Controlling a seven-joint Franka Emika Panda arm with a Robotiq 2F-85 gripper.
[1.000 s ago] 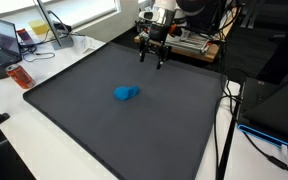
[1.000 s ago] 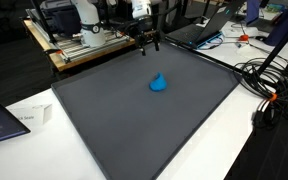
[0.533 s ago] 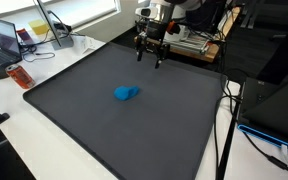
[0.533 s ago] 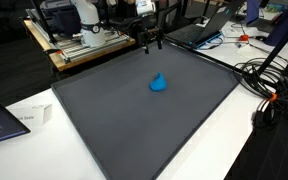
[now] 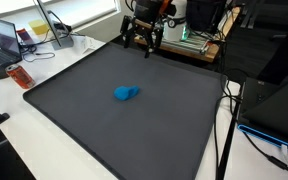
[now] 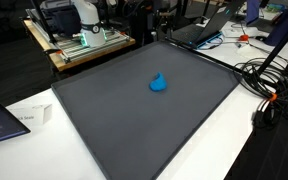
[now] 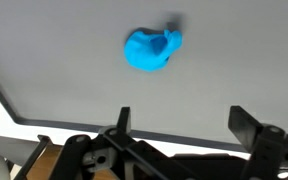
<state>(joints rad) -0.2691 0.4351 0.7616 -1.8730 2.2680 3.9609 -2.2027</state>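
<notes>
Hand [image 5: 141, 42] hangs open, empty, above the far edge of the dark mat [image 5: 134, 135], well apart from the blue lump [image 5: 125, 93]; a white desk [image 5: 39, 130] surrounds the mat.

The small crumpled soft object [image 5: 126, 93] is plain bright blue, unpatterned. Beneath it, the flat matte mat [image 5: 94, 135] is uniform dark grey. The metal gripper [image 5: 142, 40] is black. Beside the mat, the smooth tabletop [image 5: 24, 130] is white and an upright can is orange-red.
</notes>
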